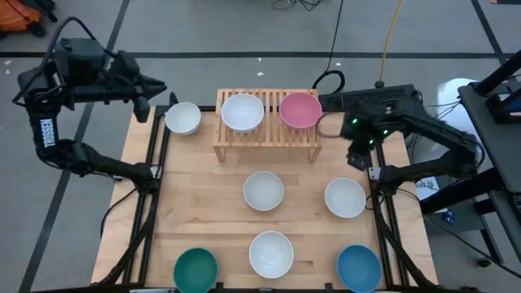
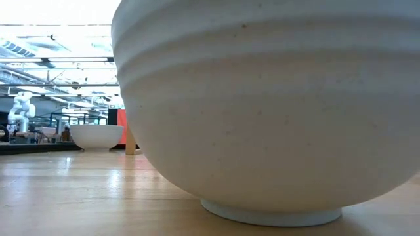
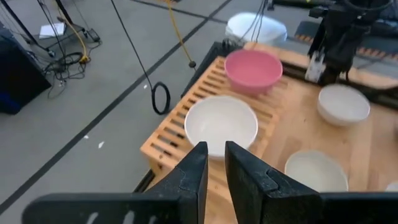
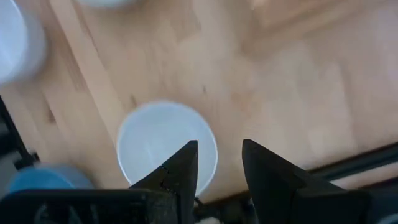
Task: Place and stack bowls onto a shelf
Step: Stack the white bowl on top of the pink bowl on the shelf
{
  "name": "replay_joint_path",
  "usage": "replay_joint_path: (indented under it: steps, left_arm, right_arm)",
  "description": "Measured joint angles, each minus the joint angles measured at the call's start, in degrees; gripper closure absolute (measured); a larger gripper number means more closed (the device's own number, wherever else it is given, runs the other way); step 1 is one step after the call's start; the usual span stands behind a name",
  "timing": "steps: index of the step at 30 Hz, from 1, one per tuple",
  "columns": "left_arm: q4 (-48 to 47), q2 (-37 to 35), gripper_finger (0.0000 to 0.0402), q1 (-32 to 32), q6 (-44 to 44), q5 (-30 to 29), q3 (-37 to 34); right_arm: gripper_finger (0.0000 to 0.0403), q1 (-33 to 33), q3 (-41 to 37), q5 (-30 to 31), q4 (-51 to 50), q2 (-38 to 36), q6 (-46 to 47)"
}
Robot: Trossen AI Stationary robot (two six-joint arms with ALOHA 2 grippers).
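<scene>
The light-wood shelf stands at the table's far middle. A white bowl and a pink bowl sit side by side on its slats. Another white bowl rests on the table by the shelf's left end. Three white bowls, a teal bowl and a blue bowl stand on the table nearer the front. My left gripper hovers past the far left corner, narrowly open and empty. My right gripper is open and empty, pointing down above the right-hand white bowl.
Dark frame rails run along the table's left and right sides. Cables lie on the floor behind the shelf. In the low view the nearest white bowl fills most of the picture, hiding the table behind it.
</scene>
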Motion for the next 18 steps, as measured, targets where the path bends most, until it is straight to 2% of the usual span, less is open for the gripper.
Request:
replay_joint_path:
  steps: [10,15,18]
  left_arm:
    - [-0.37,-0.33,0.0339,0.02,4.12,0.0,0.0]
    - [-0.37,-0.26,0.0339,0.02,4.14,0.0,0.0]
    - [-0.37,-0.26,0.0339,0.02,4.14,0.0,0.0]
  right_arm:
    - [0.0282,1.45,-17.74,-0.2,0.3,0.43,-3.69]
    - [0.0282,1.42,-25.92,-6.8,6.75,0.28,-4.0]
    - [0.0282,1.47,-29.98,-7.7,11.5,0.31,-4.25]
